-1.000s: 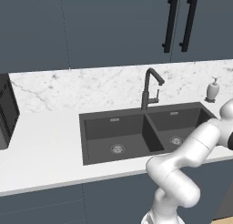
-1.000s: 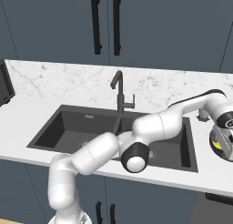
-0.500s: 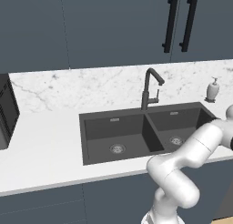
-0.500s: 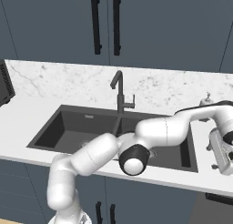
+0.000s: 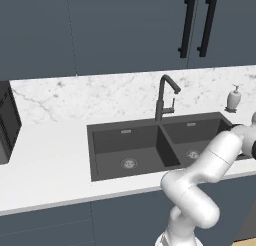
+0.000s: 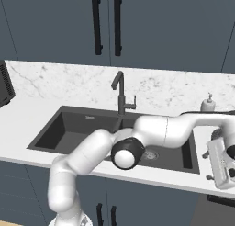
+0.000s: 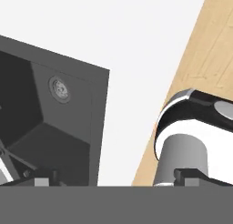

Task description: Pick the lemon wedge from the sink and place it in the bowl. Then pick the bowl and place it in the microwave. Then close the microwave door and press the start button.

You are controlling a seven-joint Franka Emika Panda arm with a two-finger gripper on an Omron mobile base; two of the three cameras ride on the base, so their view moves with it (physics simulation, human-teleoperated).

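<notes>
Reaching out past the right end of the sink [image 5: 160, 145], the white arm [image 5: 210, 165] rises from the lower right of the left base view and bends toward the right edge of that picture. In the right base view the same arm [image 6: 151, 133] crosses in front of the right basin and ends at the hand [image 6: 222, 163], which hangs beyond the sink's right end, near the front edge of the white countertop [image 6: 27, 115]. The two dark finger tips [image 7: 43, 180] show at the bottom of the hand view, one at lower left and one at lower right; so little of them is visible that whether they are spread or closed cannot be told, and nothing can be seen between them.

The sink is a dark grey double basin set into the countertop, with a round metal drain [image 5: 129, 163] in the left basin and another [image 5: 192, 154] in the right. A dark gooseneck faucet [image 5: 164, 97] stands at the back, over the divider between the basins. A small white soap dispenser [image 5: 233, 99] stands on the counter by the marble backsplash, just right of the sink. In the hand view one corner of a basin [image 7: 50, 127] appears with a drain [image 7: 59, 89], beside white counter and a strip of wooden floor [image 7: 205, 63].

The lemon wedge cannot be made out in either basin.
</notes>
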